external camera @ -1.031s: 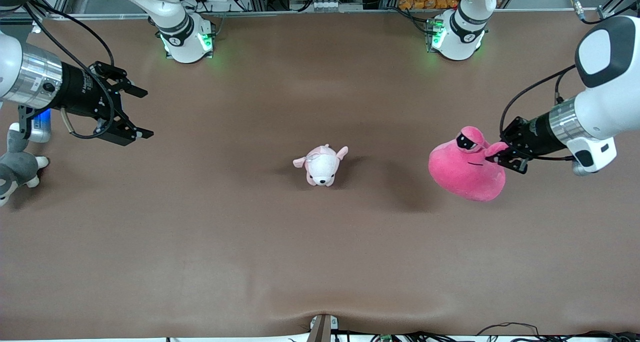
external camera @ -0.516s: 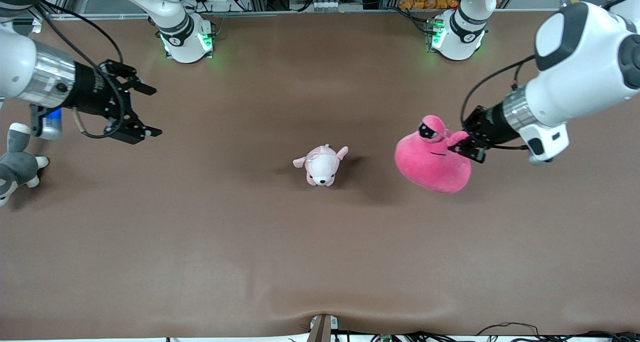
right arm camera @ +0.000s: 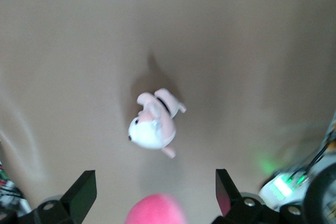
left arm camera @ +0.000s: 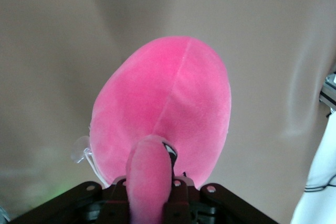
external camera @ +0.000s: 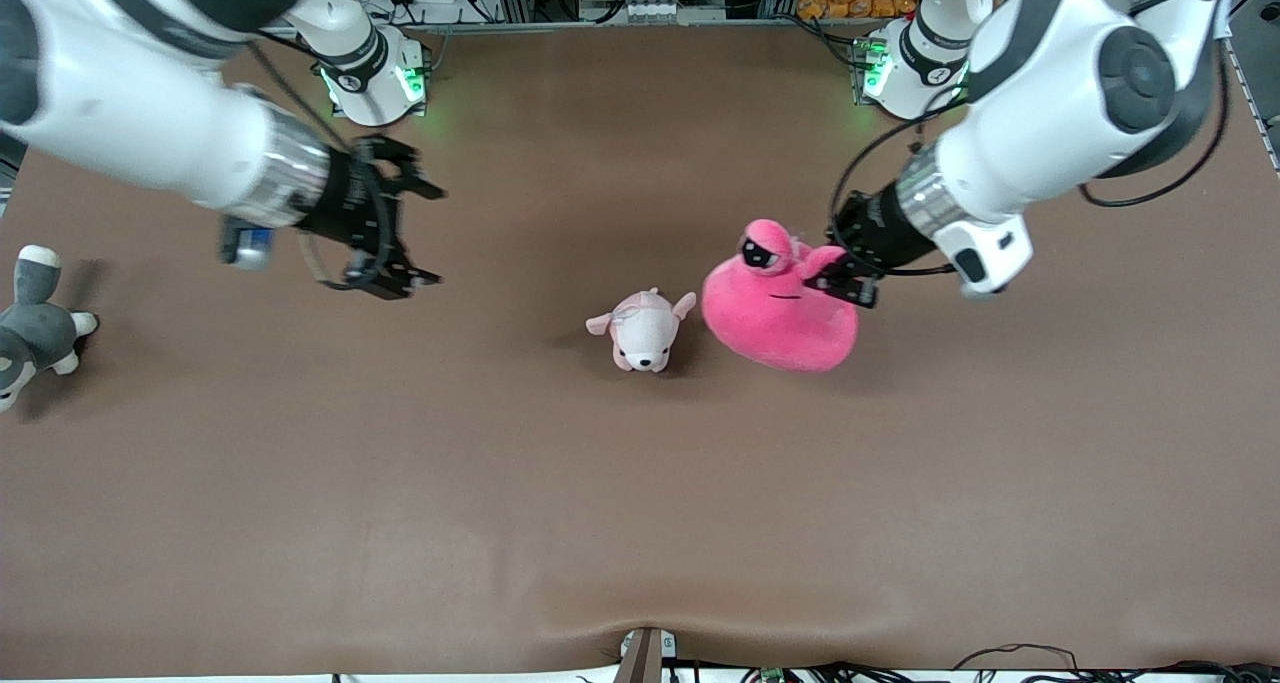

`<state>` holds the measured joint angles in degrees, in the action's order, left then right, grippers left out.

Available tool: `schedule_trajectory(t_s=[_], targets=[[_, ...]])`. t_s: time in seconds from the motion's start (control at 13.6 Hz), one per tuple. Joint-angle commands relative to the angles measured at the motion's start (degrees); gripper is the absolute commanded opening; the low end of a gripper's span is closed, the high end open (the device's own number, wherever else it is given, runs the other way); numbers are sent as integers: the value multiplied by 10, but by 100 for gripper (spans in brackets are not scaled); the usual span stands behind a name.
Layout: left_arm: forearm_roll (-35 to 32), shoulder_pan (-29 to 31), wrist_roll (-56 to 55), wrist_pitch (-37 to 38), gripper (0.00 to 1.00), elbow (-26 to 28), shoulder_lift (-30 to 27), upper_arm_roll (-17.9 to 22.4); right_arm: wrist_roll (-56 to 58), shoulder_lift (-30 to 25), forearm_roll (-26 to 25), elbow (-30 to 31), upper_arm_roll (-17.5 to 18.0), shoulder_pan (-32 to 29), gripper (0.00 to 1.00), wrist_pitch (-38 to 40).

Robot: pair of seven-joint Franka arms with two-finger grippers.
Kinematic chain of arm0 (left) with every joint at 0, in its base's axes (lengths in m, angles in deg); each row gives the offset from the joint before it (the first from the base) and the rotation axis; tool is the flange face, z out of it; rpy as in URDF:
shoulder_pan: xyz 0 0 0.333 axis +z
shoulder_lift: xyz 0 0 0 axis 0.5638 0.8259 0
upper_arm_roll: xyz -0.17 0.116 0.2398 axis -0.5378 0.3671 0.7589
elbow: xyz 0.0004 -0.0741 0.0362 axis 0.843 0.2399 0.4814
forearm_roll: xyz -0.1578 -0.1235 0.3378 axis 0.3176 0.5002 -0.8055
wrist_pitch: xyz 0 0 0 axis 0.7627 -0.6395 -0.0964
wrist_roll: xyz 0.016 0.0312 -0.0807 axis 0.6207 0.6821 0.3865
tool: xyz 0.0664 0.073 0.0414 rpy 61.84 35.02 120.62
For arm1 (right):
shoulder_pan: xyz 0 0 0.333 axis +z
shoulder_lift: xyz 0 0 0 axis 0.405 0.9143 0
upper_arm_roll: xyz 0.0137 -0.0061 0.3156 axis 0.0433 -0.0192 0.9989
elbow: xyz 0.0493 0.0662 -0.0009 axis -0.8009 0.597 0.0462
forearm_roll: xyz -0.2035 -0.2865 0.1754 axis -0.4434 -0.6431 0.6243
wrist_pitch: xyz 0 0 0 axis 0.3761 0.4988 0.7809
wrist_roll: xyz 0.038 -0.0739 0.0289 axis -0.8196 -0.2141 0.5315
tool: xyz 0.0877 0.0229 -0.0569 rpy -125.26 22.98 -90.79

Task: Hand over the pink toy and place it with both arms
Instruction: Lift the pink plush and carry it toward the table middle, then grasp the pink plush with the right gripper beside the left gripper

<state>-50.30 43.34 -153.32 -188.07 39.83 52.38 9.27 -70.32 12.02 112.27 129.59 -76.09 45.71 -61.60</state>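
The hot-pink toy (external camera: 780,313) hangs over the middle of the table, right beside the pale puppy plush. My left gripper (external camera: 845,281) is shut on one of its stalk eyes. In the left wrist view that stalk (left arm camera: 149,171) runs between the jaws of the left gripper (left arm camera: 152,195), and the toy's round body (left arm camera: 168,103) hangs below. My right gripper (external camera: 437,237) is open and holds nothing, over the table toward the right arm's end. In the right wrist view its fingers (right arm camera: 84,192) stand wide apart, and a blurred part of the pink toy (right arm camera: 156,212) shows between them.
A pale pink-and-white puppy plush (external camera: 643,329) lies at the table's middle, also in the right wrist view (right arm camera: 153,124). A grey-and-white plush animal (external camera: 30,328) lies at the right arm's end of the table. Both arm bases (external camera: 372,78) stand along the table's edge farthest from the front camera.
The left arm has carried the pink toy from its own end toward the table's middle, up to the puppy plush. The right gripper, still open, has moved in toward the middle too.
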Motion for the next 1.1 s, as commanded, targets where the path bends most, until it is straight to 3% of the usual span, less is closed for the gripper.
schedule_trajectory(t_s=[0.0, 0.22, 0.74, 0.96, 1.03], targets=[[5, -43, -64, -20, 0, -43, 27, -1, -125, 26, 18, -10, -5, 36, 100, -65], [-1, -92, -138, -30, 0, -82, 56, 3, -205, 54, 16, -11, -6, 82, 100, -138], [-34, -148, -215, -82, 0, -85, 80, 4, -254, 48, 13, -12, -5, 133, 100, -99], [-56, -167, -236, -104, 0, -85, 92, 4, -253, 48, 13, -13, -5, 143, 81, -98], [-62, -172, -241, -104, 0, -85, 94, 4, -249, 48, 10, -13, -5, 147, 52, -97]])
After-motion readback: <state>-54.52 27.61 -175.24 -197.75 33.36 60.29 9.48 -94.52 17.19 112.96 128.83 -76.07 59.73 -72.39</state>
